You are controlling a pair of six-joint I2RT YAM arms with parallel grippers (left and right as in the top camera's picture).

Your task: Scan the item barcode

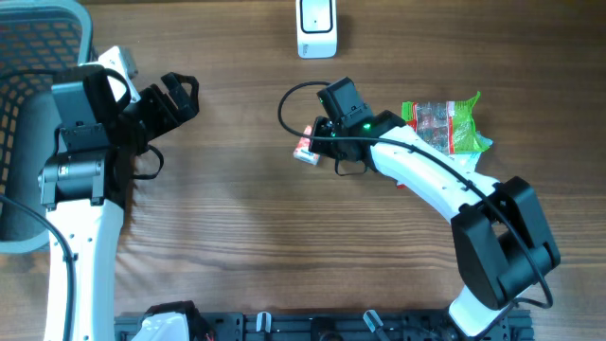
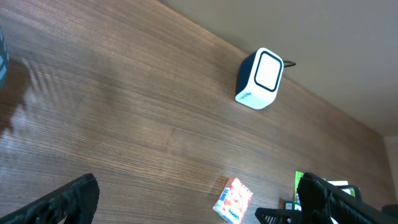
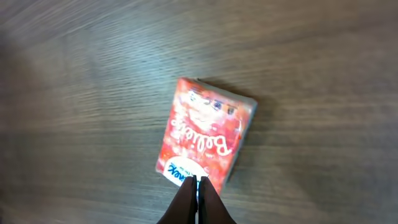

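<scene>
I see the wooden table [image 1: 237,218] filling my overhead view. A blue mesh basket [image 1: 38,57] sits at its far left corner, partly behind the left arm [image 1: 80,142].

The right arm [image 1: 426,170] is white with black joints. It reaches in from the lower right and curves toward the middle of the table. The left arm stands along the left edge, and its left claw [image 1: 187,98] is over bare wood near the basket. That claw is spread wide, and in its own camera one dark finger shows at each bottom corner with nothing between them.

A green and red snack bag [image 1: 450,123] lies on the right side, just behind the right arm's forearm. The scanner [image 1: 316,26] is a small white box with a dark side. It stands at the far edge near the middle, well apart from both claws.

The item I care about is the red packet [image 1: 305,152], which lies flat on the table near the centre. It is directly under the right claw [image 1: 312,142].

In the right wrist camera the packet [image 3: 205,134] lies at a slight tilt with its printed face up. The right claw [image 3: 198,185] has its fingers pressed tight together, and the tips sit over the packet's near short edge. I cannot tell whether they touch it.
</scene>
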